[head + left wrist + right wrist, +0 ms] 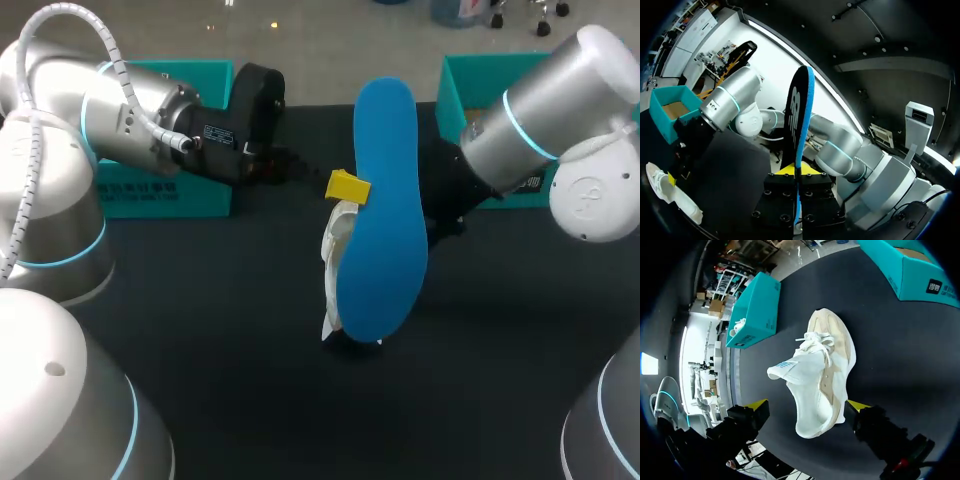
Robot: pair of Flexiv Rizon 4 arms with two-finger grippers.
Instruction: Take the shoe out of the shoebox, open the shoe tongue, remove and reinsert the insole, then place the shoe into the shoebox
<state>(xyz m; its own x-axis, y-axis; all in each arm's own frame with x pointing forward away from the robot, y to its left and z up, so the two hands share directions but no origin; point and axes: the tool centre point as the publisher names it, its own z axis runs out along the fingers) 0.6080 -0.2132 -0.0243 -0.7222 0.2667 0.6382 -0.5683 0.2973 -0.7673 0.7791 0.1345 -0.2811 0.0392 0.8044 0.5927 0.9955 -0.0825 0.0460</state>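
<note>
- Three of the five task steps judge as complete: shoe out of the box, tongue opened, insole removed. Two are left: reinserting the insole and returning the shoe to the box.
- Shoe (pixel 825 370): rests on the table (pixel 250 380) near its middle, well apart from both boxes. In the head view most of it is hidden behind the raised insole.
- Tongue (pixel 790 367): appears pulled out and folded away from the opening, laces loose. The opening therefore looks accessible.
- Insole (pixel 385 210): fully clear of the shoe and held in the air above it, blue underside toward the head camera.
- Left gripper (pixel 796 172): fingers closed narrow on one long side edge of the insole, one yellow tip on each face. The insole stands straight out ahead of them.
- Right gripper (pixel 807 405): fingers spread wide, one on each side of the shoe, with no contact visible. It grips nothing.
- Two teal shoeboxes (pixel 170 130) stand at the table's far edge, one toward the far left corner and one toward the far right corner. The left one holds something white that cannot be identified.
- Judgement for the remaining work: the right gripper is positioned to steady the shoe, and the insole must be lowered and lined up with the opening. A misaligned entry could fold the insole or push the unrestrained shoe across the table.
</note>
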